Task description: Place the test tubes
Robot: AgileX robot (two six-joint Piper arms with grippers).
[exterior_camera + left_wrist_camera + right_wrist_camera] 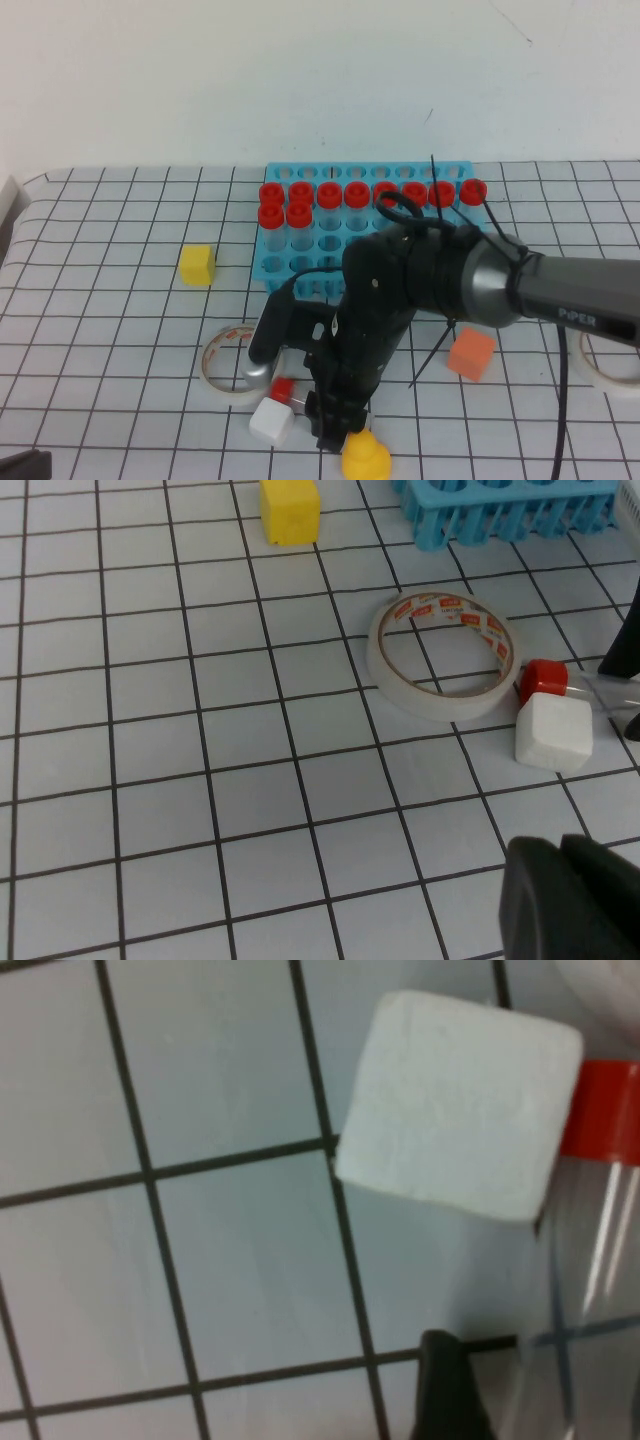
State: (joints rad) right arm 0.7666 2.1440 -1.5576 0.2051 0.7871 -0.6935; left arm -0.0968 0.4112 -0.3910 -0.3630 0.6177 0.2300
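Because the right arm leans low over the table, much of the test tube [283, 388] is covered from above and only its red cap shows beside the white cube [271, 421]. The right gripper [335, 430] hangs just right of the white cube with its jaws spread wide. One finger [447, 1385] stands clear of the tube's glass body, and nothing is held. The tube lies flat, its cap against the white cube. The left gripper [562, 880] is closed with nothing in it, on the near left of the white cube and apart from it; only its dark tip is in view. A yellow toy [366, 457], near the cube on its right, is cut off by the edge and its shape is hard to make out.

Beyond the white cube stands a blue rack [300, 265], holding a row of red-capped tubes along its far side and two more in the next row; cables cross some caps. A tape roll [225, 362] lies just beside the white cube's left, a yellow cube [197, 265] further off that way, and an orange cube [470, 354] well to the right.

The tabletop [120, 330] is white with a black grid, and the wall behind it is plain white.
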